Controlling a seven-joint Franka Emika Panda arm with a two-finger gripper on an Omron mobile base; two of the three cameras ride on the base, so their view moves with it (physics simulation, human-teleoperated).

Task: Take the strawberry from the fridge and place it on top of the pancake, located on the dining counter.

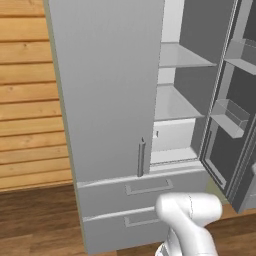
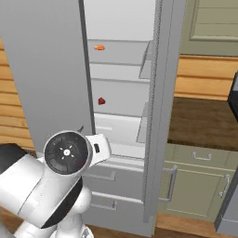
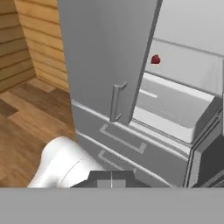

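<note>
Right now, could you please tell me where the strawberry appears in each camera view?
Left base view: not in the picture.
Right base view: strawberry left of centre, on a white fridge shelf.
Hand view: upper right, on that shelf.
Shared landmark: closed door's bar handle.

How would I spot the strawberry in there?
Find the tall grey fridge with its right door open. On a white shelf inside sits the strawberry, tiny, rounded and dark red. The small orange item lies one shelf higher.
</note>
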